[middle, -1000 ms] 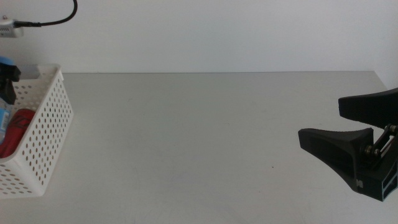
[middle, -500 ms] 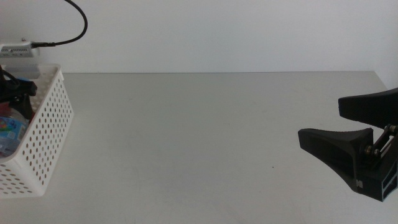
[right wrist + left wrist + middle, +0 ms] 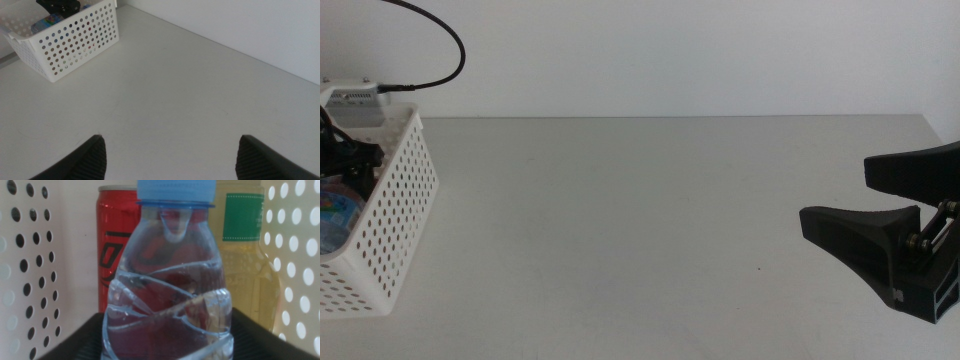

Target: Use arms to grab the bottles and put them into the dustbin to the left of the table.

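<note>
My right claw (image 3: 880,200) waits high over the right side of the table (image 3: 650,220), and its two dark jaws are spread wide with nothing between them.

My left claw (image 3: 345,160) is far over at the left edge, down inside the white dustbin (image 3: 395,220). In my left wrist view the little water bottle (image 3: 167,290) with the blue cap (image 3: 176,191) fills the space just in front of me, right between my two dark jaws. I cannot tell if I am squeezing it or have let go.

Behind the water bottle, deeper in the dustbin, the red soda can (image 3: 114,235) and the yellow tea bottle (image 3: 245,255) with its green label sit side by side. The white walls with round holes are on both sides of them.
</note>
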